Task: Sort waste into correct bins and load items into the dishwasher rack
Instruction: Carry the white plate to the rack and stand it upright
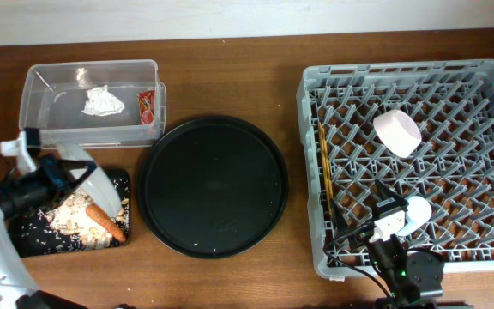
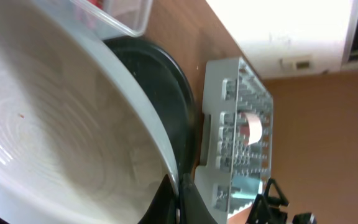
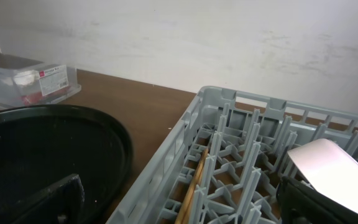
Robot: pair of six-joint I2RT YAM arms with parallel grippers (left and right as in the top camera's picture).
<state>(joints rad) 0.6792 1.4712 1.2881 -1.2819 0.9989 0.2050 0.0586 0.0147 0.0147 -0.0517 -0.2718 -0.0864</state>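
My left gripper (image 1: pixel 58 176) is shut on the rim of the pale grey plate (image 1: pixel 86 174), held tilted over the flat black tray (image 1: pixel 33 245); the plate fills the left part of the left wrist view (image 2: pixel 55 124). The carrot piece (image 1: pixel 105 221) and rice scraps (image 1: pixel 71 221) lie on that tray. The napkin (image 1: pixel 102 102) and red wrapper (image 1: pixel 147 106) lie in the clear tub (image 1: pixel 50 81). The dishwasher rack (image 1: pixel 487 86) holds the chopsticks (image 1: pixel 323 167), the white bowl (image 1: pixel 397 133) on its side and the small cup (image 1: pixel 417 210). My right gripper (image 3: pixel 185 205) is open and empty over the rack's front left corner.
The large round black tray (image 1: pixel 213 184) lies between the flat tray and the rack, empty but for specks. A wall runs behind the table's far edge. Bare wood shows between the tub and the rack.
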